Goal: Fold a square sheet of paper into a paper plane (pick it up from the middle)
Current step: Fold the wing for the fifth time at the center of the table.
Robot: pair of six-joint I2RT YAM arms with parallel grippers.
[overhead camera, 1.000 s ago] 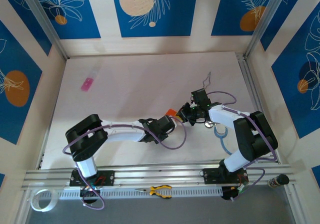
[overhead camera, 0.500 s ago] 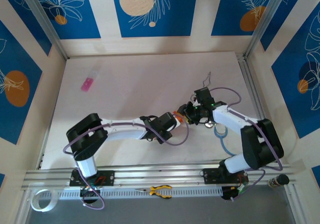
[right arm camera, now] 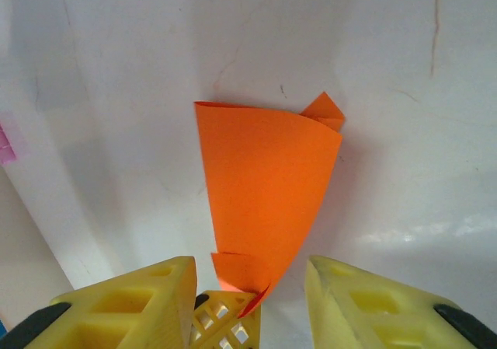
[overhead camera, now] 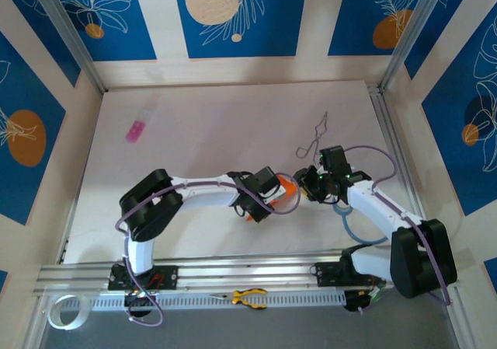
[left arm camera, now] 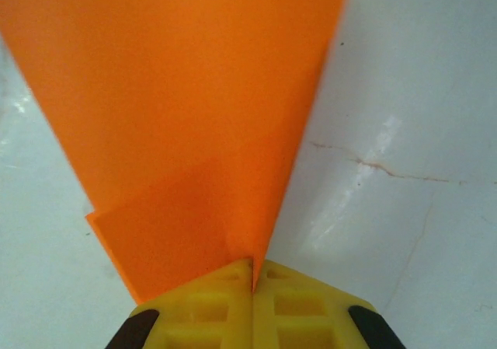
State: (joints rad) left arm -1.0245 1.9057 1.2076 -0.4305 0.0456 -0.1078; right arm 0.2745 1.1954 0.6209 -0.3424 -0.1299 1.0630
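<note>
I'm watching the white table (overhead camera: 210,123) from above, where the left arm (overhead camera: 194,192) and the right arm (overhead camera: 384,209) are both reaching in and meeting just right of centre. Between them the square sheet of paper (right arm camera: 264,182) is hanging off the surface as a narrow, tapering orange shape, several layers thick and curling at its wide end, with a small corner poking out beside it. The left gripper (left arm camera: 252,270) is pinching the narrow end: its yellow fingers (left arm camera: 311,302) are pressing flat together with the paper's edge clamped in the seam. The right gripper (right arm camera: 250,270) is facing the same end with its jaws standing wide apart, one on each side of the paper's tip and gripping nothing. I'm judging that the early creases are in, since the sheet is no longer square and a folded flap is overlapping near the clamp. The shape is loose and rounded and not a crisp dart, so I'm expecting the sharpening of the centre crease and the wing folds are left to do, probably with the right jaws closing on the tip next. Well apart, a small pink object (overhead camera: 136,130) is lying towards the far left, and yellow-handled pliers (overhead camera: 248,296) are sitting on the near rail.
</note>
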